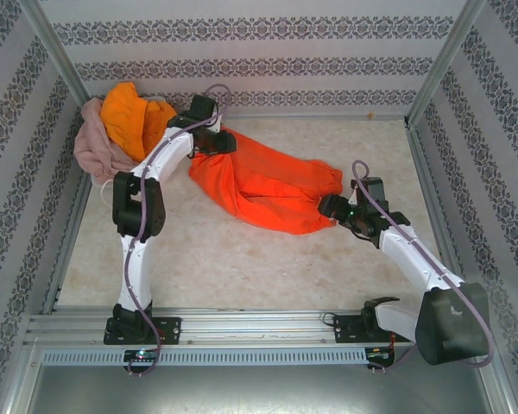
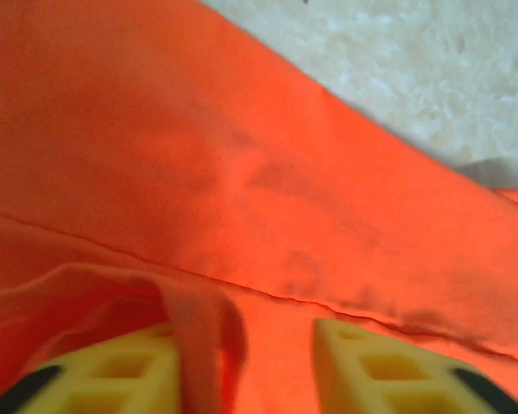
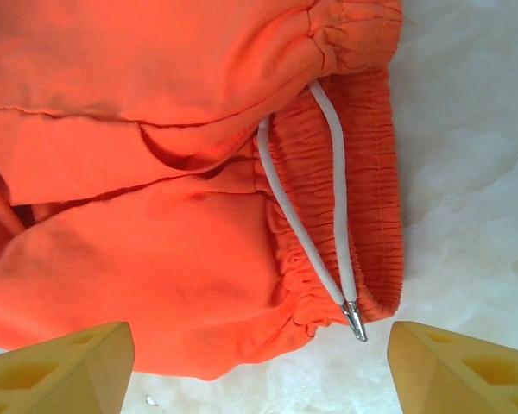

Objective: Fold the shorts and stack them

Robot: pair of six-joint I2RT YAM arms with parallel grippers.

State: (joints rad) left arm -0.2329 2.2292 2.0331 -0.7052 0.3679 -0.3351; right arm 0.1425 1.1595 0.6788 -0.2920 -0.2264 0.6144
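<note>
1. The red-orange shorts (image 1: 268,185) lie slantwise across the far middle of the table (image 1: 242,267). Their long edges run from far left down toward near right.
2. The left gripper (image 1: 217,142) sits over their far-left end. In the left wrist view its yellow fingers (image 2: 112,379) stand partly apart, with a raised fold of the cloth between them, lying against one finger.
3. The right gripper (image 1: 330,205) is at the opposite, waist end. In the right wrist view its fingers (image 3: 60,371) are spread wide, holding nothing, just off the hem and over bare table.
4. The gathered waistband (image 3: 367,172) forms the right-hand edge. A white drawstring (image 3: 337,198) lies across it, its metal tips (image 3: 356,321) at the band's rim.
5. The pink shorts (image 1: 91,147) and the yellow-orange shorts (image 1: 131,116) are heaped in the far-left corner against the wall, the yellow-orange on top.
6. A wide bare strip lies between the red-orange shorts' near edge and the arm bases, and the far-right corner is bare too.
</note>
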